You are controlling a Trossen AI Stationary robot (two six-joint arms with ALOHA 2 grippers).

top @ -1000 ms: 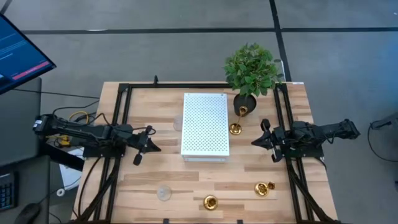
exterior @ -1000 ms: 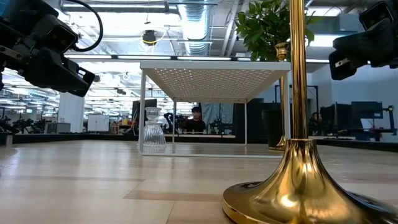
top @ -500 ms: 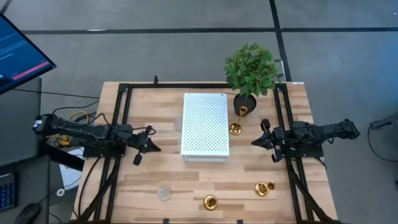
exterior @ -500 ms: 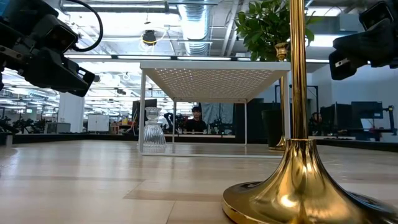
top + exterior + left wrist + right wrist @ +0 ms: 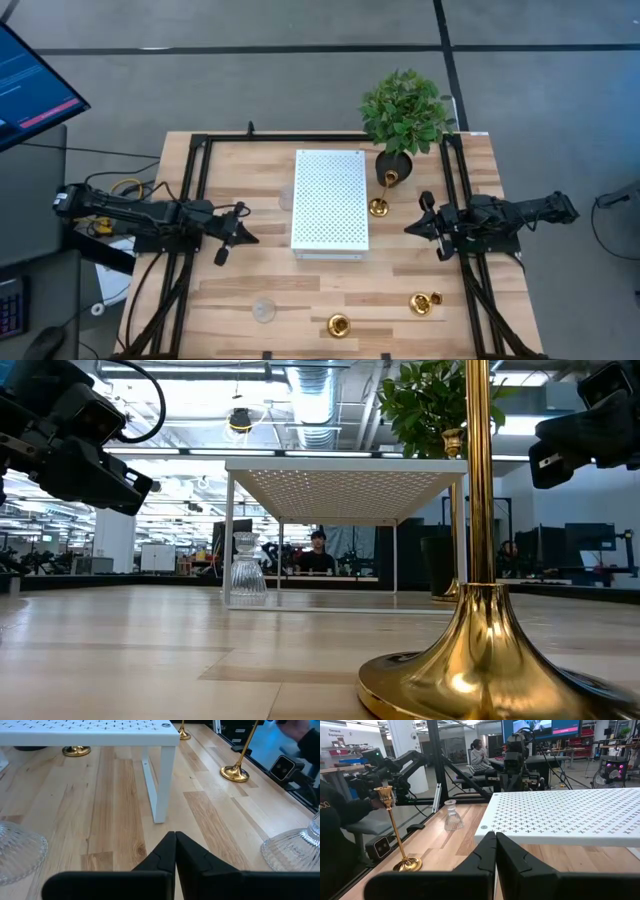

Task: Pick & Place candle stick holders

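Note:
Three gold candle stick holders (image 5: 379, 207) stand on their round bases on the wooden table: one beside the plant pot, two near the front edge (image 5: 338, 325) (image 5: 424, 302). One clear glass holder (image 5: 264, 309) stands front left, another (image 5: 285, 197) at the left side of the white perforated box (image 5: 330, 200). My left gripper (image 5: 250, 238) is shut and empty, hovering left of the box. My right gripper (image 5: 410, 228) is shut and empty, hovering right of it. The shut fingers show in the left wrist view (image 5: 175, 837) and the right wrist view (image 5: 495, 837).
A green plant in a black pot (image 5: 405, 115) stands at the far right, close to one gold holder. The box stands on thin legs (image 5: 229, 540). Black frame rails (image 5: 195, 190) (image 5: 455, 190) run along both sides. People show in the room beyond (image 5: 318, 552).

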